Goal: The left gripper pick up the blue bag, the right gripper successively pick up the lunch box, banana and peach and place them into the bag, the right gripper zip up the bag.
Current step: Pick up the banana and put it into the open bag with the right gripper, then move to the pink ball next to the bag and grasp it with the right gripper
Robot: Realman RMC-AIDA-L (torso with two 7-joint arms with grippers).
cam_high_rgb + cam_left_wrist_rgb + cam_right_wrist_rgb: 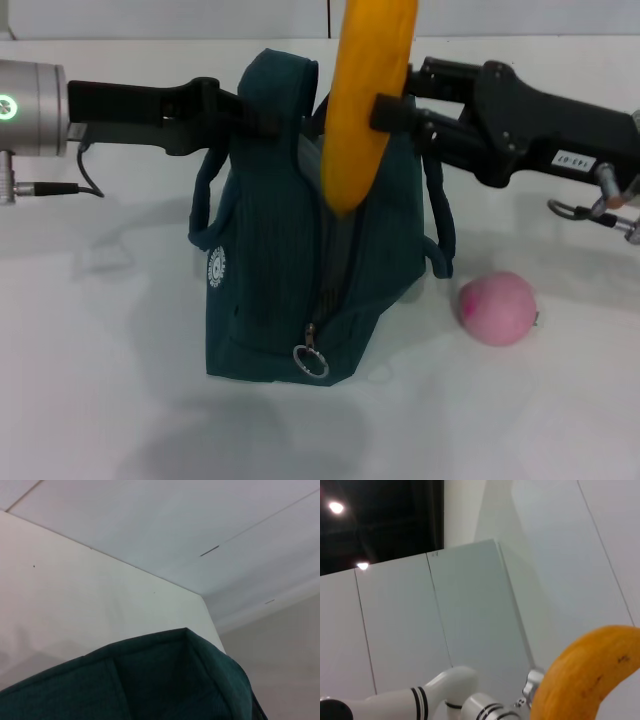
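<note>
While the left gripper pinches the blue bag's top edge at 10 o'clock, the right gripper has its fingers clamped on the banana. Its long axis runs 12 to 6, lower tip over the open mouth. The peach lies on the surface at 4 o'clock.

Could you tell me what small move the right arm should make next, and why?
Probably lower the banana straight down, then release. The right end effector holds it nearly upright, its lower tip still above the open bag. The left end effector holds the bag's top edge. The peach waits on the table.
</note>
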